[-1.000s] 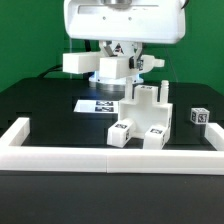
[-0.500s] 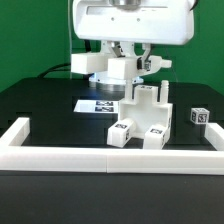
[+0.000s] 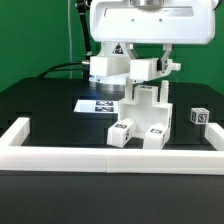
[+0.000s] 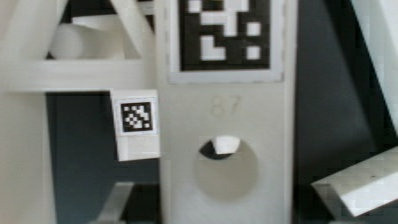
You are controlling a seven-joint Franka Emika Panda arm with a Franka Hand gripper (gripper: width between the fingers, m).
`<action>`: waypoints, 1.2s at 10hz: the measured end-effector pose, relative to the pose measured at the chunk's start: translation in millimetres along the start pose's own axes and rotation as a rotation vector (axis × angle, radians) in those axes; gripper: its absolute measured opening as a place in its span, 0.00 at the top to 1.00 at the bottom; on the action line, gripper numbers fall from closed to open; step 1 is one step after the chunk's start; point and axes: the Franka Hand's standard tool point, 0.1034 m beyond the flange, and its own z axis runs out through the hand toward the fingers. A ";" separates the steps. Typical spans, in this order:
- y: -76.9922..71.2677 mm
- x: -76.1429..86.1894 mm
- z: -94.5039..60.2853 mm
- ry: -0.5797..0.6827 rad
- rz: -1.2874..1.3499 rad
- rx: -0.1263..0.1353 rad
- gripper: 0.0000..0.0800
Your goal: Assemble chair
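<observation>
Green backdrop (image 3: 30, 40) rises behind a black counter (image 3: 40, 100). A low white wall (image 3: 110, 158) runs across the counter on the exterior camera's side and turns up both side edges. The marker board (image 3: 92, 104) lies flat toward the middle of the counter.

The half-built chair (image 3: 145, 118) stands just beside the marker board on the exterior view's right. It has a chunky white base with tags facing the camera and a notched upright rising from it. A small tagged block (image 3: 198, 117) sits apart from it, nearer the counter edge on the exterior view's right.

The fingers (image 3: 132, 52) hang from the arm's big white head over the far half of the counter. They are drawn close together and pinch a white part (image 3: 108, 68), held clear of the counter above the chair. This part reaches across to the top of the chair's upright. I cannot tell whether the two touch.

In the wrist view a flat white slab (image 4: 222, 120) fills the middle. It carries a large tag at one end and a round recess with a small hole. A smaller tag (image 4: 137, 113) shows on a piece beside it. Whether this slab is the pinched part I cannot tell.
</observation>
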 end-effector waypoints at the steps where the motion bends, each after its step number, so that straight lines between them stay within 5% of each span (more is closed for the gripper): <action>1: 0.1 -0.1 0.6 -0.001 0.000 -0.001 0.64; 5: -18.1 -12.1 4.2 -0.001 -0.037 0.001 0.64; 12: -18.5 -16.4 9.0 -0.007 -0.019 -0.004 0.64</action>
